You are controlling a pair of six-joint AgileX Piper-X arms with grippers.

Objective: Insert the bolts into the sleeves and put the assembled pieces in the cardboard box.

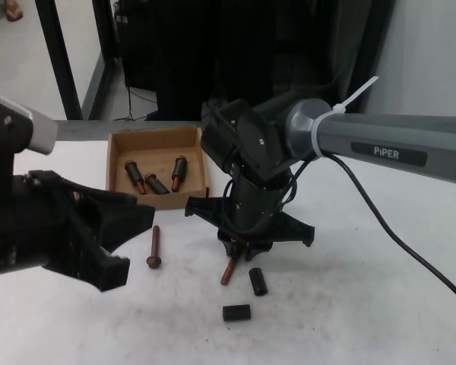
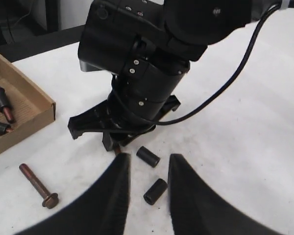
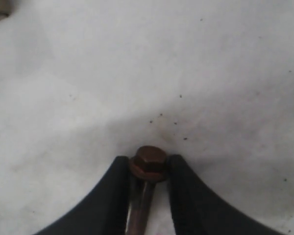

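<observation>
The held bolt (image 3: 143, 205) is sitting in the right pincer (image 3: 148, 165). The fingertips are pressing on the sides of its hex head, and the shank is running back between the fingers. In the high view the bolt is slanting down to the worktop (image 1: 349, 304) beneath that arm. A sleeve (image 1: 258, 281) is lying just beside it and a second sleeve (image 1: 236, 312) a little nearer the camera. A loose bolt (image 1: 153, 247) is lying between them and the cardboard box (image 1: 118, 163), which is holding three assembled pieces (image 1: 157, 183). The left pincer (image 1: 140, 243) is hanging near the loose bolt, fingers parted and carrying nothing. The likely trouble is the grip: with only the head pinched at the very tips, the bolt could be pivoting or slipping as it lifts, and a swinging shank or the low pincer body could be nudging the sleeves into rolling. The two arms are also crowding each other. The right wrist view is showing the finger contact on the head, which the high view is hiding under the arm. The high view is giving the box's contents, and the left wrist view is showing both sleeves close to the right arm.
</observation>
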